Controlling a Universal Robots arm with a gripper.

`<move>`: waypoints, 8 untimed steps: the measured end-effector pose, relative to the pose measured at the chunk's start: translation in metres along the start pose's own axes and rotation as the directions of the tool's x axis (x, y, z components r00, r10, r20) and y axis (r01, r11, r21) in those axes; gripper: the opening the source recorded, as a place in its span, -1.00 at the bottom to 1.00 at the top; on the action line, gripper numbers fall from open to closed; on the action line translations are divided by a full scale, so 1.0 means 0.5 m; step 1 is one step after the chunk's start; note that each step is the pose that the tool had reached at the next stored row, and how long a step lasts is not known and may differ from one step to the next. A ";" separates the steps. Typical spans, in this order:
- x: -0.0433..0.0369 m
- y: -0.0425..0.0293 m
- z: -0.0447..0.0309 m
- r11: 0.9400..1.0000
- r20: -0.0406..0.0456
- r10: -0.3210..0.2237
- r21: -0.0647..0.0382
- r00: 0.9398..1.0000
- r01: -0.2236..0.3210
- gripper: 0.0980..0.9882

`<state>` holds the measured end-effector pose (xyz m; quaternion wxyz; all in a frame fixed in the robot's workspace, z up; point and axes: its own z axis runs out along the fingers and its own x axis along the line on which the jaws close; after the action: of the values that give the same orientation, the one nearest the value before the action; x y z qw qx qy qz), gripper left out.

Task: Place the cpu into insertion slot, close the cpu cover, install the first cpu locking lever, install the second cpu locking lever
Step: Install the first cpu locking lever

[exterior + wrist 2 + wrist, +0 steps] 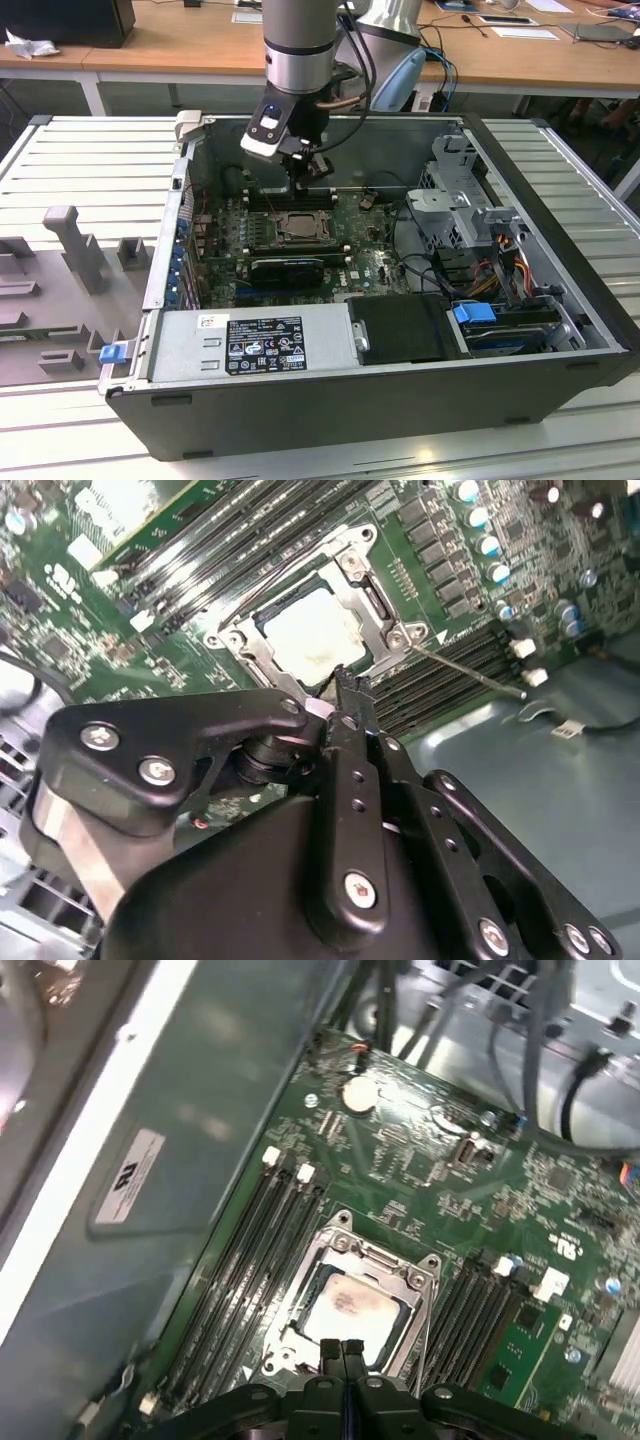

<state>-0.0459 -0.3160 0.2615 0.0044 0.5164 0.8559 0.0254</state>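
Note:
The cpu (312, 635) (350, 1305) lies in the insertion slot (297, 228) on the green motherboard, its pale metal top showing. The cpu cover (378, 598) (378, 1260) lies flat around the chip as a silver frame. One thin wire lever (470, 672) sticks out from the socket corner over the memory slots. Another lever (280, 575) runs along the socket's opposite side. My gripper (303, 178) (345, 688) (341, 1348) hovers just above the socket's edge. It is shut, its two black fingertips pressed together with nothing between them.
The open computer case (560, 330) surrounds the board with high metal walls. Black memory slots (250, 1250) flank the socket on both sides. A memory module (287, 268), the power supply (250, 340), a drive cage (460, 200) and loose cables (500, 260) crowd the interior.

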 end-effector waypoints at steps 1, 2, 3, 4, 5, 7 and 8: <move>0.000 0.000 0.000 1.000 -0.001 -0.028 0.001 1.000 0.028 -0.98; 0.000 0.000 0.000 0.998 -0.003 -0.062 0.001 0.998 0.062 -0.98; 0.000 0.000 0.000 0.996 -0.004 -0.086 0.001 0.996 0.086 -0.98; 0.000 0.000 0.000 0.994 -0.005 -0.110 0.002 0.994 0.110 -0.98; 0.000 0.000 0.000 0.992 -0.006 -0.127 0.002 0.992 0.127 -0.98; 0.000 0.000 0.000 0.985 -0.009 -0.172 0.003 0.985 0.172 -0.98; 0.000 0.000 0.000 0.983 -0.009 -0.184 0.003 0.983 0.184 -0.98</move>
<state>-0.0459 -0.3160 0.2615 0.0021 0.4351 0.9000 0.0257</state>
